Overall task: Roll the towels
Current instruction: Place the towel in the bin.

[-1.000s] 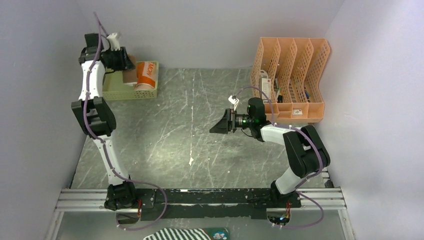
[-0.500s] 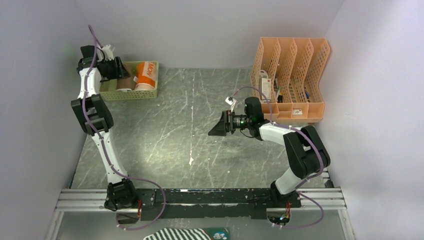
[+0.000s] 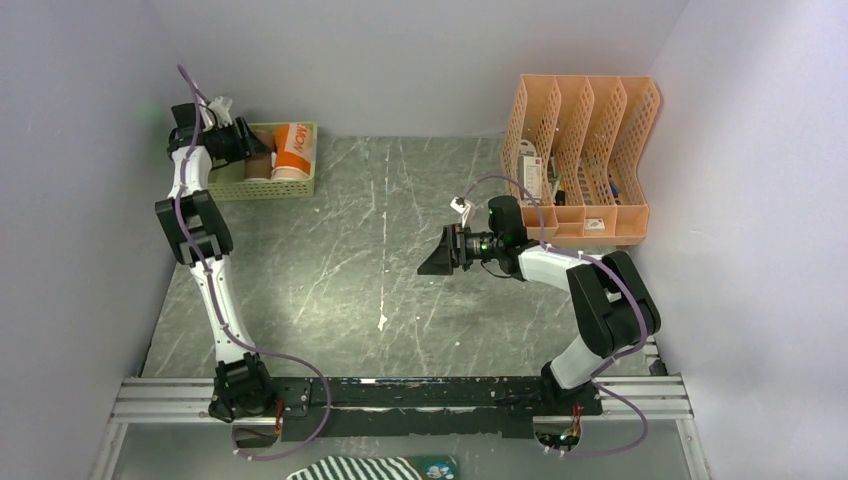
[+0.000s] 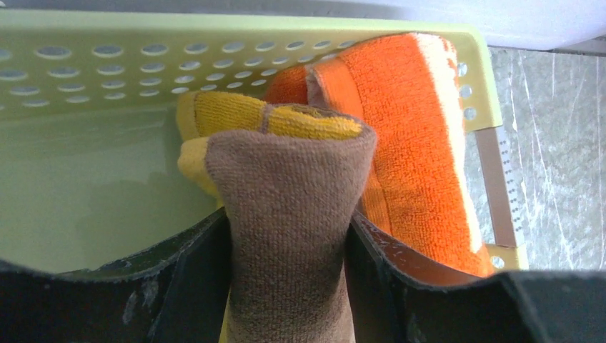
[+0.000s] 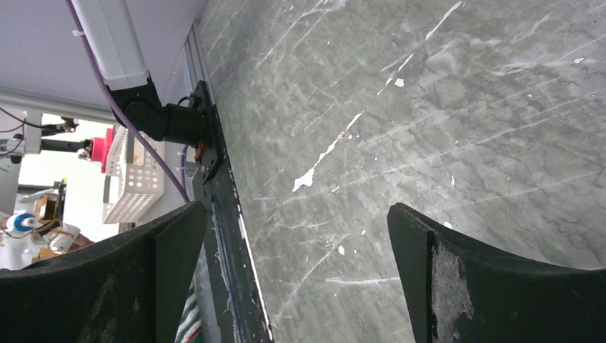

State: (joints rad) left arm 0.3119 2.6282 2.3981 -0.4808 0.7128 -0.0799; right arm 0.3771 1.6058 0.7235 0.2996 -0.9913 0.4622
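A rolled yellow towel with brown print [image 4: 289, 214] lies between the opening fingers of my left gripper [image 4: 286, 279], inside the pale green perforated basket [image 4: 93, 64]. It leans against the rolled orange towel [image 4: 411, 143], which lies in the same basket. In the top view the left gripper [image 3: 243, 143] is at the basket [image 3: 290, 188] at the far left, with the brown roll [image 3: 259, 163] and the orange towel [image 3: 291, 150] side by side. My right gripper [image 3: 437, 256] is open and empty above mid-table; its wrist view shows only bare table between the fingers [image 5: 457, 286].
An orange divided file rack [image 3: 585, 150] with small items stands at the back right. Grey walls close in the left, back and right. A black rail [image 3: 400, 395] runs along the near edge, with a striped cloth [image 3: 350, 468] below it.
My left arm has lowered the yellow-brown roll into the basket beside the orange towel. The right gripper has shifted slightly and stays open.
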